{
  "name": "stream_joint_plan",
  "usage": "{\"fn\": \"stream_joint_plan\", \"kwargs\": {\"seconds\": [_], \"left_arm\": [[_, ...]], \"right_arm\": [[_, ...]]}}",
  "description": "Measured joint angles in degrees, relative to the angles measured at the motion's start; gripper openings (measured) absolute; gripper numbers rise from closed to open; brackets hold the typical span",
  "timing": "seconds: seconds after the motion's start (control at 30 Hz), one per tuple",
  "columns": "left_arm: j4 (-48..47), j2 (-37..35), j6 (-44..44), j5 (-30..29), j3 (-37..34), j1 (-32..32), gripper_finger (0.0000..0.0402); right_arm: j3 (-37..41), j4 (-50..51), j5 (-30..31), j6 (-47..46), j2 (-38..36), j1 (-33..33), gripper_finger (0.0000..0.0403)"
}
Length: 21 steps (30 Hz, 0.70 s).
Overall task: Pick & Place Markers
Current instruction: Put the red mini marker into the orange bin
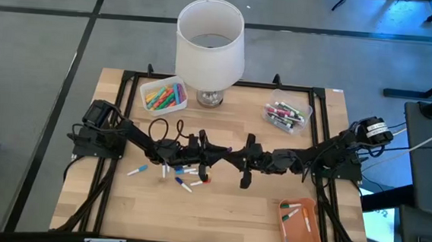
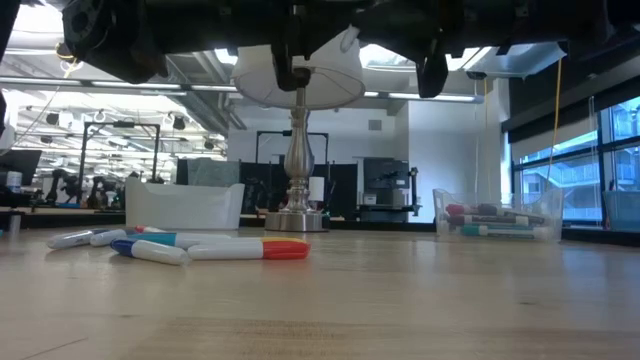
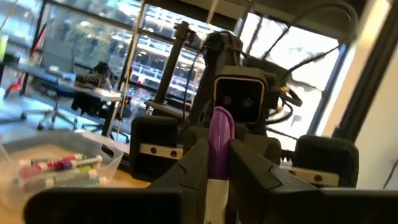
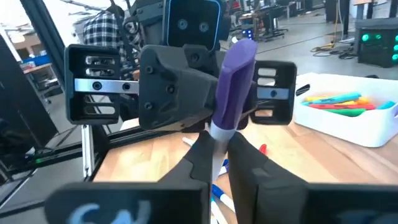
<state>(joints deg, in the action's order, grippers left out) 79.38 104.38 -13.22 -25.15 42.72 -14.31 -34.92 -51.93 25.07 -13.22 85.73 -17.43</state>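
Both arms reach inward from the tabletop's two sides and meet near its middle, held above the surface. The left claw points toward the right arm, its two dark fingers pressed against a purple-capped marker. The right claw faces the left wrist, its fingers closed on the white barrel of the same marker.
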Motion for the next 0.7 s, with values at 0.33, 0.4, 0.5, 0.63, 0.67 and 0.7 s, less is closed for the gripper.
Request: {"fn": "stream_joint_plan", "kwargs": {"seconds": [0.33, 0.4, 0.5, 0.63, 0.67, 0.7], "left_arm": [[-7.01, 0.00, 3.38, 0.58, 0.04, 0.46, 0.0119], [-9.62, 0.00, 3.47, 0.55, 0.04, 0.92, 0.0130], [-12.83, 0.00, 4.09, 0.71, 0.04, 1.90, 0.0143], [-15.62, 0.00, 7.90, 1.77, 0.04, 3.15, 0.0154], [-16.07, 0.00, 9.06, 2.91, 0.04, 3.48, 0.0156], [-16.56, 0.00, 10.13, 4.41, 0.04, 3.87, 0.0156]], "right_arm": [[0.00, 10.23, 5.12, 1.37, -2.92, -2.61, 0.0028], [-0.02, 16.73, 7.61, 0.17, -5.40, -3.74, 0.0028], [-0.65, 30.34, 9.70, -4.61, -10.66, -5.59, 0.0028], [-6.34, 58.32, 6.07, -17.80, -16.83, -8.74, 0.0027], [-8.25, 64.27, 5.00, -21.01, -17.48, -10.04, 0.0027], [-10.40, 69.69, 4.06, -24.20, -17.77, -11.56, 0.0027]]}}
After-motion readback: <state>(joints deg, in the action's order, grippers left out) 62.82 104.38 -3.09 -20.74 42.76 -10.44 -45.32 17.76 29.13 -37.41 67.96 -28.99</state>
